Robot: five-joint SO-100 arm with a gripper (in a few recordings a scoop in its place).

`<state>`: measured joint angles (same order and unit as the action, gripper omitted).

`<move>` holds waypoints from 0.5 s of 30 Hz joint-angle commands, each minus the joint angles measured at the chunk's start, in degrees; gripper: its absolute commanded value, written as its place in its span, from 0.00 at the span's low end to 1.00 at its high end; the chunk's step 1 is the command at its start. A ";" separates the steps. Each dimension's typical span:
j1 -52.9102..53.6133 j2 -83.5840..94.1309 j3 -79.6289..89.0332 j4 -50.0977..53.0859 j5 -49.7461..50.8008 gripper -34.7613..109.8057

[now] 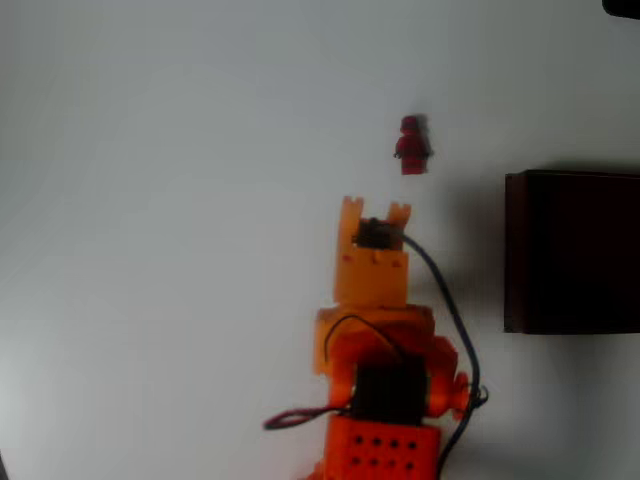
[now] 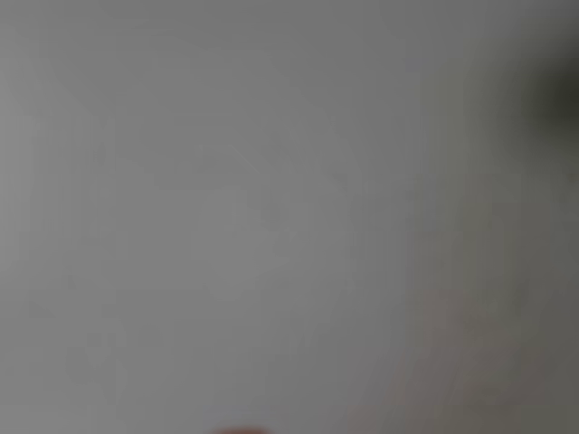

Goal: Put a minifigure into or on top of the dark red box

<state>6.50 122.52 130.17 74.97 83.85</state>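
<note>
Gripper (image 1: 376, 210), jaws parted and empty, hovers over the white counter (image 1: 160, 200) just short of the minifigure (image 1: 411, 146), lying apart from the dark red box (image 1: 572, 252) at the overhead view's right edge, apparently lining up a grasp.

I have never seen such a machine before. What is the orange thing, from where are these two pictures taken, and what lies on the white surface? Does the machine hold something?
The orange thing is a small robot arm. At its tip is a two-finger gripper, seen from above. The overhead view comes from a fixed camera looking straight down. The other picture comes from a camera on the arm's wrist; it is blurred and shows mostly grey surface.

On the white table lies a tiny red minifigure, just beyond the gripper and apart from it. At the right edge stands the dark red box, with a very dark inside. The fingers stand apart with nothing between them, so nothing is held.
</note>
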 commanded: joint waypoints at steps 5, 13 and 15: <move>4.75 -12.66 -14.15 2.46 -1.05 0.44; 5.89 -19.07 -17.31 -1.41 1.58 0.43; 5.98 -22.06 -20.30 -0.35 1.76 0.43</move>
<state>12.04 101.78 113.99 73.83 84.46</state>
